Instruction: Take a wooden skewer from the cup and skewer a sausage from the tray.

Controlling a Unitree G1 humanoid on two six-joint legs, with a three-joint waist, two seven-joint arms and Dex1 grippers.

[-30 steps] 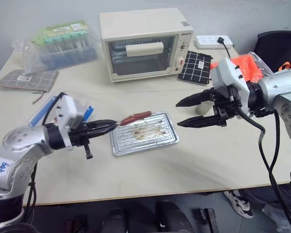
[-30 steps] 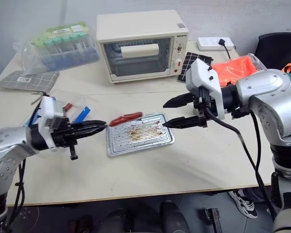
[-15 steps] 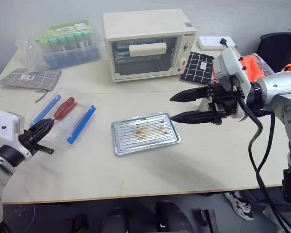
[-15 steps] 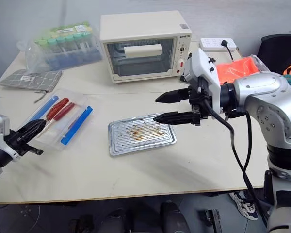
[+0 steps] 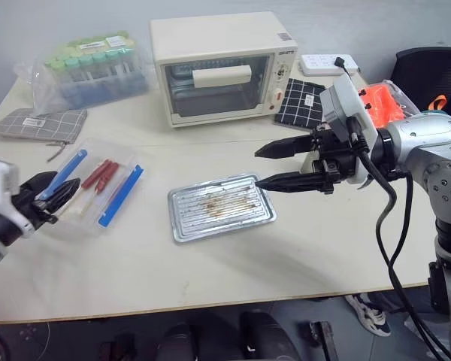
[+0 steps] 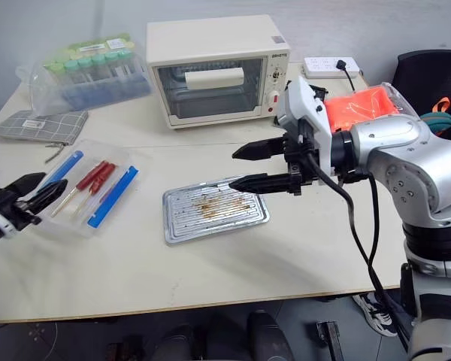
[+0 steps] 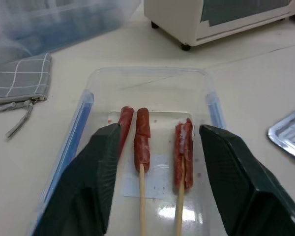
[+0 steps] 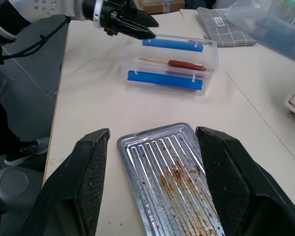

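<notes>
- Silver metal tray (image 5: 222,207) sits mid-frame in your head views, ridged floor stained brown, nothing lying in it.
- Your right gripper (image 5: 259,167) hangs just above the tray's right end, pointing toward frame left; its two black fingers stand apart, nothing between them.
- Your left gripper (image 5: 62,192) is at the left edge of the frame, at the near end of the clear box (image 5: 135,160). The left wrist view shows its fingers (image 7: 96,177) spread, holding nothing.
- In the box, left of the tray: three dark red sausages, each on a wooden skewer. In the wrist view the middle sausage (image 7: 142,139) and its skewer (image 7: 141,201) lie between the spread fingers; another sausage (image 7: 183,154) lies to one side of it, the third is partly hidden behind a finger.
- Blue bars (image 5: 120,197) run along the box's long sides.
- Cup: mostly hidden behind the right gripper; you cannot tell its contents.
- Oven (image 5: 222,64) stands upper centre, behind the tray.
</notes>
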